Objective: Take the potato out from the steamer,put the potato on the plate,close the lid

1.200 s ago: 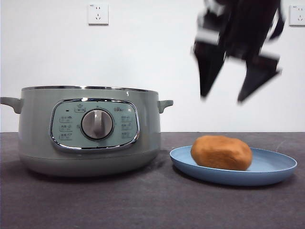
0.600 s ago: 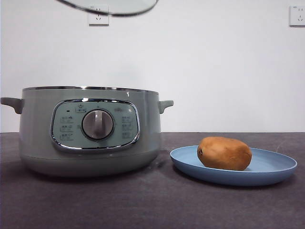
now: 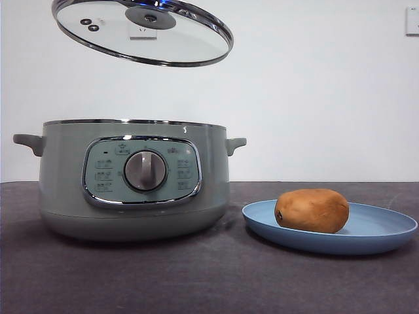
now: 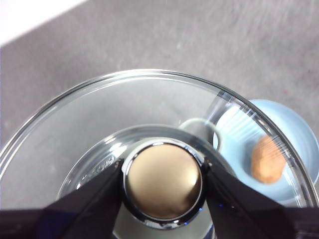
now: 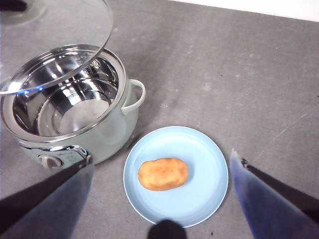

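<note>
Since the potato [image 3: 312, 210] is already laid on the plate [image 3: 386, 230], right of the steamer [image 3: 134, 180], the lid [image 3: 143, 31] is held tilted above it w/ the left pincer [image 4: 163, 181] clamped on its knob; right pincer [image 5: 162, 199] is kept wide open, empty, high over the plate.

- The lid [image 3: 143, 33], only its lower edge visible at the top of the front view half a second ago, now hangs lower and tilted above the steamer [image 3: 134, 176].
- The dark gripper seen above the plate [image 3: 366, 230] one second ago has left the front view.

Sage-green steamer [image 3: 134, 180], light-blue plate [image 3: 386, 229], brown-orange potato [image 3: 312, 210].
</note>
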You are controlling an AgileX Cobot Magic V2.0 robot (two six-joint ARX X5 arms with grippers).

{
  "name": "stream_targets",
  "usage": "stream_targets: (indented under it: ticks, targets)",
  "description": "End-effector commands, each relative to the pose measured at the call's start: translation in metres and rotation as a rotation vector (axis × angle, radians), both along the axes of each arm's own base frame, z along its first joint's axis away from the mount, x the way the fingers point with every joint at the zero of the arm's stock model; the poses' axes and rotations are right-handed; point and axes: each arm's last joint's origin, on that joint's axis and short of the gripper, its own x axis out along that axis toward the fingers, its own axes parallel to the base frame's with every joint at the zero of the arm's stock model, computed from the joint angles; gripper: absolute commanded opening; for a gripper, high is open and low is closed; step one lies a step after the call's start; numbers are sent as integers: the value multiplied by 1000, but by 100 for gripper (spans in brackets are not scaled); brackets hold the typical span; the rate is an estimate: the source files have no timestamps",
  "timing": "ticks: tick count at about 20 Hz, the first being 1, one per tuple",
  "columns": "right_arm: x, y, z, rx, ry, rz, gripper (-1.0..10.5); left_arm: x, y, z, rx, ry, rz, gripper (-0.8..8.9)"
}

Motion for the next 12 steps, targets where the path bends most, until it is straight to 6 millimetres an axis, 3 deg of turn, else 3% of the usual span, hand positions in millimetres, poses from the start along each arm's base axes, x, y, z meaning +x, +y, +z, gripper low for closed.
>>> stream_targets:
  ticks: [1,5,9,12]
  targets:
    - [0,0,0,13,1,-12,458,-14,6,-1,-68,-77,11,-8]
    - [0,0,0,14,-1,-11,437,-27,13,-33,-107,-118,38,-8]
    - [0,0,0,14,-1,-11,437,-20,11,-75,-96,-127,82,-8]
    - [0,0,0,11,4,-11,437,-17,10,-88,-97,-149,104,-8]
